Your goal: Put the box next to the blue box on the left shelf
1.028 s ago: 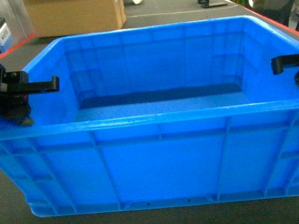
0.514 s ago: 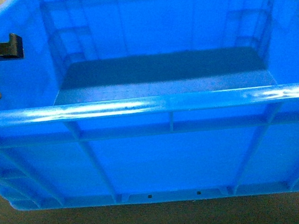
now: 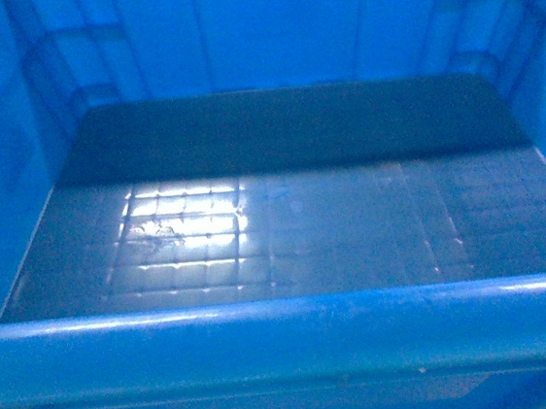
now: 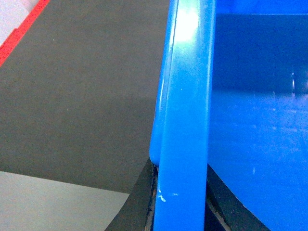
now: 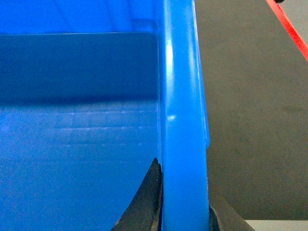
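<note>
In front of our head camera the box (image 3: 284, 213) fills the whole view, so the shelf is hidden from us; our left gripper (image 4: 180, 211) and right gripper (image 5: 183, 211) each pinch a side rim, one finger inside, one outside; if either thin grip slips, the box may tilt or drop, and we may strike the rack unseen

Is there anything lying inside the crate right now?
No, in the head view the crate floor is bare, showing only a light reflection.
</note>
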Robot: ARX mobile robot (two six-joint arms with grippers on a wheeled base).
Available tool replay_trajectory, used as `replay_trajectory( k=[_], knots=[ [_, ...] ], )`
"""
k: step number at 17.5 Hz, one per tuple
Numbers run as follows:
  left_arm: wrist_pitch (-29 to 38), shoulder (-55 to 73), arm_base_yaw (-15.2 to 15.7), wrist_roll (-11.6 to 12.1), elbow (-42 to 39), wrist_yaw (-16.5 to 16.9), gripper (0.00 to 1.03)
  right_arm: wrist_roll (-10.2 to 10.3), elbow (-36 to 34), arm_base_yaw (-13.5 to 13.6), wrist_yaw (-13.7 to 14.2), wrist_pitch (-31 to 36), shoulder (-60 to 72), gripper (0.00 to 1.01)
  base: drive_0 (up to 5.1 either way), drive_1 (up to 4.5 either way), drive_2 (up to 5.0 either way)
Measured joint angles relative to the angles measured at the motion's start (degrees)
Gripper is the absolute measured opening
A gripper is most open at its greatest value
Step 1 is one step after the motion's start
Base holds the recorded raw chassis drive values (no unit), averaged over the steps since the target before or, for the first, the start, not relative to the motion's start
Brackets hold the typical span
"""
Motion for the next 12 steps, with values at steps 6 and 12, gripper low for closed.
replay_trajectory(
  k=[6,12],
  knots=[
    [1.57,-1.75,-0.72,0.31,-1.18,-0.81,0.15,-0.15,-0.68,0.31,0.66,0.33,-1.95,0.10,0.0,0.00,0.0],
    [1.49,-1.40,-0.70,0.46,-1.20,-0.87,0.15,-0.17,-0.85,0.31,0.59,0.15,-1.46,0.10,0.0,0.00,0.0]
  ],
)
